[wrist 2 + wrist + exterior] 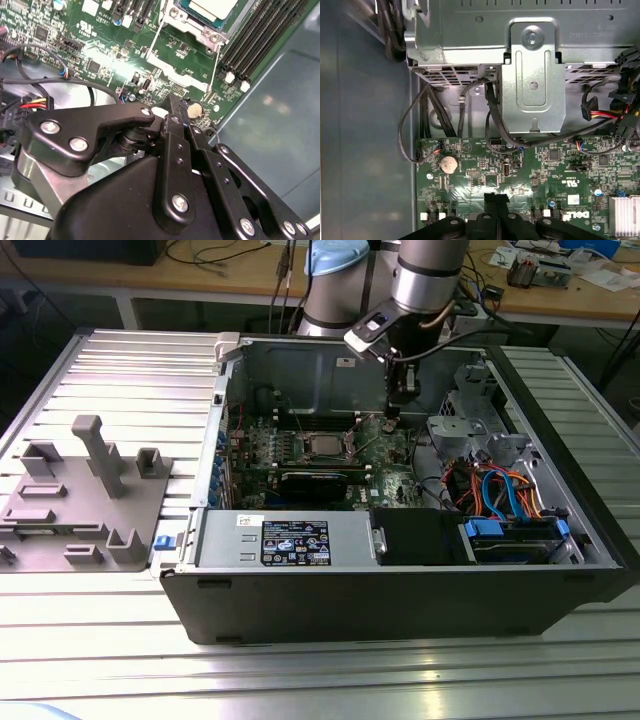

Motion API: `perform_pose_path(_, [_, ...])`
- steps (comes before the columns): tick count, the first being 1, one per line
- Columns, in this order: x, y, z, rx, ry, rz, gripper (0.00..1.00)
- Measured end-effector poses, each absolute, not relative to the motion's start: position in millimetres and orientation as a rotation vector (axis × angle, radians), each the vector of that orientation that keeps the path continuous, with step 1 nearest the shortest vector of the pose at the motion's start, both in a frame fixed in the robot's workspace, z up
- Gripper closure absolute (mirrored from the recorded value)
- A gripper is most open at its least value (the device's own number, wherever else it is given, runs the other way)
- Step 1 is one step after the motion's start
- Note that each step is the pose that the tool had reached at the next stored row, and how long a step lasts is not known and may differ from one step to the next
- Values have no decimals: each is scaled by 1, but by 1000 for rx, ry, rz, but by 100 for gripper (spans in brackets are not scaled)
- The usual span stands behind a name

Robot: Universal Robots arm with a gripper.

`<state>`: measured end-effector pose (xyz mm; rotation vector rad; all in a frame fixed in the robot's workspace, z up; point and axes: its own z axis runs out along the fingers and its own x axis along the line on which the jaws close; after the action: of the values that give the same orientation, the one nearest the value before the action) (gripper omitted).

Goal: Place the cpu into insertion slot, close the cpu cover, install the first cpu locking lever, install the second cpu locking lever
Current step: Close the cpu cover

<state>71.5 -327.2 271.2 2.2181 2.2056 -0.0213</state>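
With fingers pressed together, the gripper [393, 420] is hovering over the board [485, 170] beside the cpu [210, 7], which the second wrist view is showing.

Slatted metal table [130, 360] is carrying two things. Open computer case [400, 590] is sitting flat on the slats, open side facing up. Grey moulded fixture [85, 500] is lying just beside the case, on the exterior view's left of it, its edge reaching the case's near corner.
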Motion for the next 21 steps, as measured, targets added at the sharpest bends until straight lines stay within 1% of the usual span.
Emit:
perform_pose_path(2, [72,-327,270,2193,2233,-23,89])
perform_pose_path(7, [73,-327,268,2164,2284,-51,89])
perform_pose_path(21, [76,-327,260,2139,2311,-54,89])
